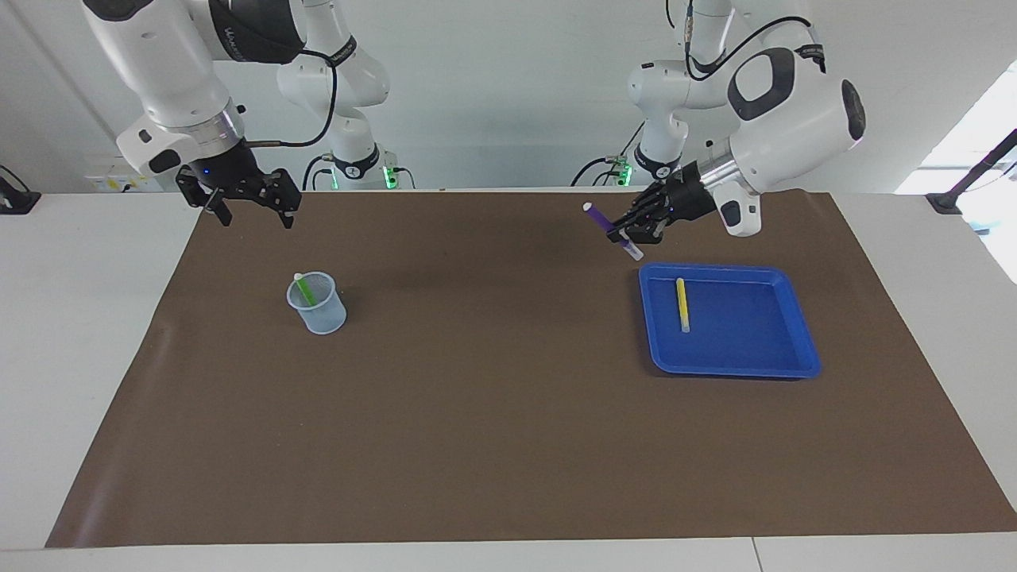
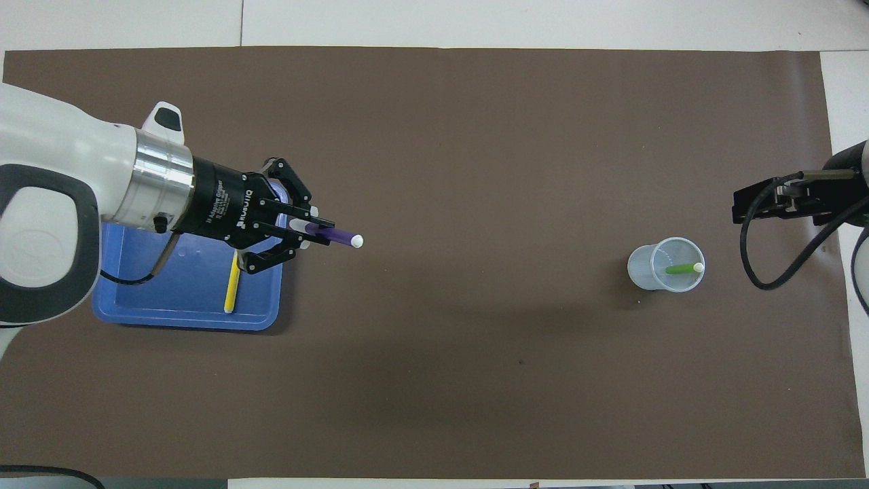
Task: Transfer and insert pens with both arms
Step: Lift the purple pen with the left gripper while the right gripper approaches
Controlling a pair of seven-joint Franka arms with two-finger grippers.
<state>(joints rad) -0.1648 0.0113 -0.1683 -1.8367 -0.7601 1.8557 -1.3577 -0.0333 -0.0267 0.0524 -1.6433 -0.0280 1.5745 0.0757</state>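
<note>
Pens are the job here, three of them, and by the look of it one is done, one is in transit and one is untouched. Going across the facing view from its left: the right gripper hangs over the mat's edge at the robots' end, jaws spread wide and holding nothing, apparently waiting. Near it a clear plastic cup stands on the brown mat with the green pen leaning inside, pale tip up. Toward the left arm's end, the left gripper is raised over the mat beside the blue tray, jaws pinched on the purple pen, which sticks out both sides of the fingers. The yellow pen lies flat in the tray. I judge the purple pen still needs handing across and dropping in the cup, then the yellow one likewise.

The facing view shows the held pen clear of the tray and table; the overhead view overlaps gripper and tray, but shows the pen pointing toward the cup
</note>
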